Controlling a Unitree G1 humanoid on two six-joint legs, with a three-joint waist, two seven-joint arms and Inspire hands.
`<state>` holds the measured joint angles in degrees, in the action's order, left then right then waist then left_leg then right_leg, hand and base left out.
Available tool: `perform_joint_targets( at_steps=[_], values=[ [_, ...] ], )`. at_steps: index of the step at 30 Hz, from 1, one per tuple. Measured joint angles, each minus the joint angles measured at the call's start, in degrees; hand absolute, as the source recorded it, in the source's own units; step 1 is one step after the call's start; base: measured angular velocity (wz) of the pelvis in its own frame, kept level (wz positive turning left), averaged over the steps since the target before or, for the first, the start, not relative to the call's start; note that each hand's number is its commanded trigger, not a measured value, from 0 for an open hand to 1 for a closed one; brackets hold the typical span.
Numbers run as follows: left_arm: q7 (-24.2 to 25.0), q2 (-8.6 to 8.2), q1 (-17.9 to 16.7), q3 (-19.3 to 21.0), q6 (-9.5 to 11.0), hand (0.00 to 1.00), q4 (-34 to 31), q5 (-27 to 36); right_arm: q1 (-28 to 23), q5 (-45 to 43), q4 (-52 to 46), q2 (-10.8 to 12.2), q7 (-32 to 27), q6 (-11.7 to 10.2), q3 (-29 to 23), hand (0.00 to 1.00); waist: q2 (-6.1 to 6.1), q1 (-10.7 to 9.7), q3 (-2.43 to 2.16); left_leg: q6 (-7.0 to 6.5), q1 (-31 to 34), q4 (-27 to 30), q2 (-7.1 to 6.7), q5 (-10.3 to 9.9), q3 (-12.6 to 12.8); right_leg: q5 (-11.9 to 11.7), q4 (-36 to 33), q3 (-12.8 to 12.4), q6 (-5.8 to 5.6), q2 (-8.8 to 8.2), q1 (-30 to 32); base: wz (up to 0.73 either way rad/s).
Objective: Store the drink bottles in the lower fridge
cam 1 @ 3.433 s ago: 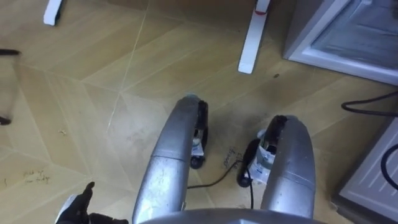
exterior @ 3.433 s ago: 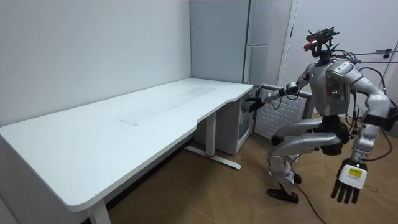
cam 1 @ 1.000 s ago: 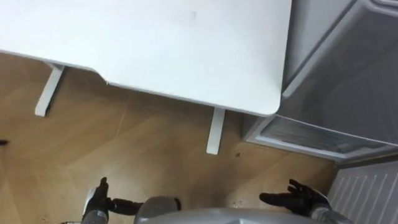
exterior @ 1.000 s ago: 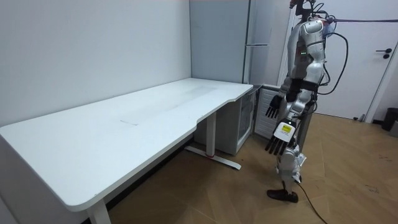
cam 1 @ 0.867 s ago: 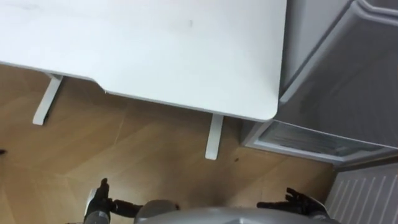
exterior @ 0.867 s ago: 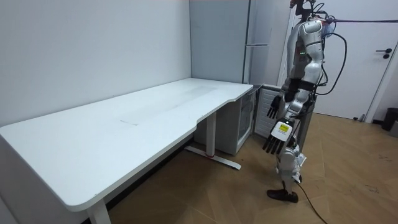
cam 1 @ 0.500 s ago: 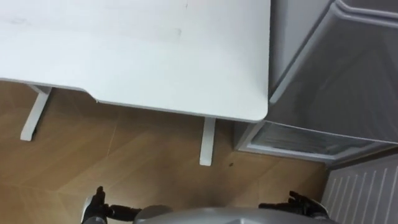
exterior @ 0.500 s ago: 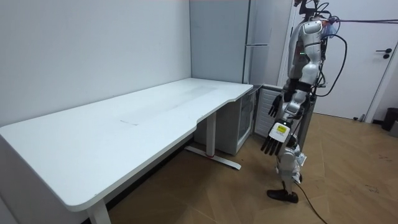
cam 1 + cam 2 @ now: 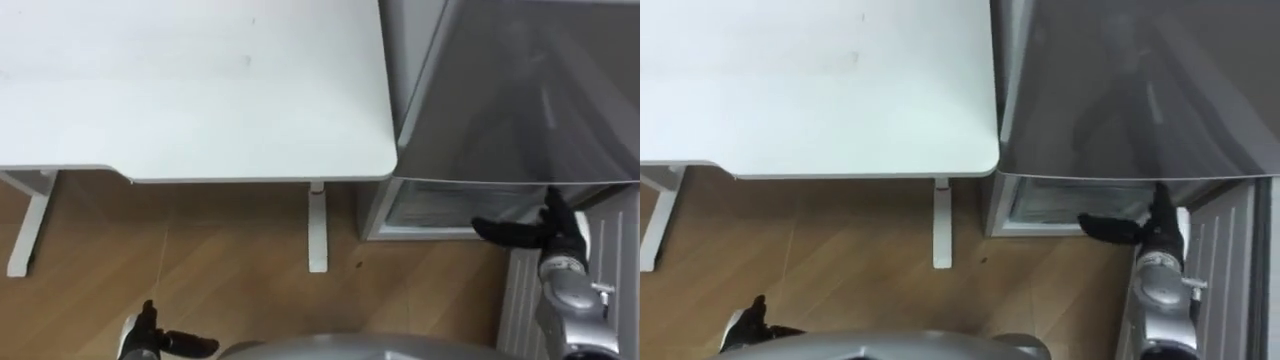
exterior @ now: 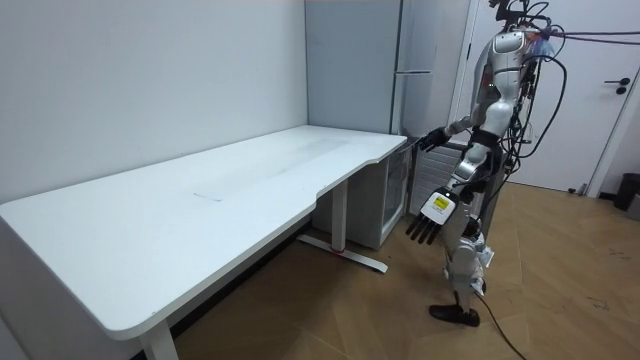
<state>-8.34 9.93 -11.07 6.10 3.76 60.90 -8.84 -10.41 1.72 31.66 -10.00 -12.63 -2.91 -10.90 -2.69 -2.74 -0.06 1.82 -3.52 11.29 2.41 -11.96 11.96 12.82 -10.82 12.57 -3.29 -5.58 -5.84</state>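
Note:
The lower fridge (image 9: 440, 208) is the bottom compartment of the tall grey fridge, its door open to show a clear drawer front, beside the right end of the white table (image 9: 200, 90). My right hand (image 9: 530, 232) is held out open in front of the lower fridge's drawer front, fingers straight and holding nothing. In the room view that right hand (image 10: 432, 138) reaches toward the table's end. My left hand (image 9: 150, 342) hangs low at my side, open and holding nothing, and in the room view the left hand (image 10: 425, 228) hangs by my thigh. I stand upright on the wood floor facing the fridge.
A white ribbed panel (image 9: 615, 270) stands at my right, next to the lower fridge. The table leg (image 9: 317, 230) rises from the wood floor (image 9: 200, 260) just left of the lower fridge. A white door (image 10: 600, 90) shows at the room view's right.
I have risen from a deep squat to standing, so the eye view has swung from the floor up to the table and fridge. My right hand has lifted toward the lower fridge.

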Motion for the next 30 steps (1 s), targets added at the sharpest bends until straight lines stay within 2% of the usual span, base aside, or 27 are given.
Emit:
perform_joint_targets(
  at_steps=[4, 9, 17, 20, 25, 28, 30],
  values=[
    [-0.05, -0.06, -0.82, 0.49, -0.62, 0.00, -0.29, -1.04, -1.47, -1.77, -7.11, -0.01, -4.97, -0.79, -0.48, 0.00, 0.08, -0.81, -0.06, 0.00, -0.22, -0.12, 0.09, 0.00, 1.44, -0.20, -0.14, -1.70, -0.05, 0.04, 0.36, -0.24],
    [0.00, -0.06, -0.73, 0.58, -1.26, 0.00, -0.42, -1.09, -1.50, -2.06, -11.06, -0.02, -9.96, -1.96, -2.48, 0.00, -0.11, -1.88, -0.04, 0.00, -0.24, -0.64, 0.09, 0.00, 1.71, -0.47, 0.10, -1.80, -0.06, 0.10, 1.05, -0.03],
    [0.59, -0.05, -1.88, 0.86, -3.73, 0.00, -0.70, -2.16, -1.51, -1.93, -11.08, -0.18, -15.52, -1.97, -6.75, 0.00, -0.45, -1.96, -0.11, 0.00, -0.12, -0.87, 0.10, 0.00, 1.69, -0.48, 0.04, -1.53, -0.08, 0.12, 1.01, 0.00],
    [0.75, -0.05, -2.72, 2.01, -4.17, 0.00, -1.33, -2.16, -1.51, 1.03, -11.08, -0.46, -17.77, -1.97, -8.80, 0.00, -0.69, -2.26, -0.19, 0.00, -0.14, -0.88, 0.08, 0.00, 1.65, -0.49, 0.02, -1.44, -0.08, 0.10, 0.74, 0.00],
    [0.70, 0.14, -4.11, 4.94, -5.26, 0.00, -2.59, -2.14, -1.63, 4.39, -10.35, -1.04, -21.88, -1.97, -13.33, 0.00, -0.93, -3.83, -0.17, -0.02, -0.12, -0.88, 0.06, 0.01, 1.50, -0.50, 0.14, -1.19, -0.11, 0.07, 0.40, 0.01],
    [0.69, 0.67, -4.67, 4.98, -6.10, 0.00, -3.67, -2.19, -1.77, 5.90, -6.73, -2.27, -23.78, -1.87, -15.64, 0.00, -1.13, -4.73, -0.17, -0.02, -0.16, -0.86, 0.06, 0.01, 1.44, -0.50, 0.11, -1.20, -0.11, 0.08, 0.27, 0.00],
    [1.21, 0.80, -4.66, 4.98, -6.41, 0.00, -4.20, -2.20, -1.78, 7.51, -2.91, -2.79, -24.22, -0.90, -16.82, 0.00, -1.55, -4.94, -0.04, -0.02, -0.20, -0.83, 0.06, 0.01, 1.55, -0.50, 0.05, -1.39, -0.11, 0.09, 0.33, -0.04]
  ],
)
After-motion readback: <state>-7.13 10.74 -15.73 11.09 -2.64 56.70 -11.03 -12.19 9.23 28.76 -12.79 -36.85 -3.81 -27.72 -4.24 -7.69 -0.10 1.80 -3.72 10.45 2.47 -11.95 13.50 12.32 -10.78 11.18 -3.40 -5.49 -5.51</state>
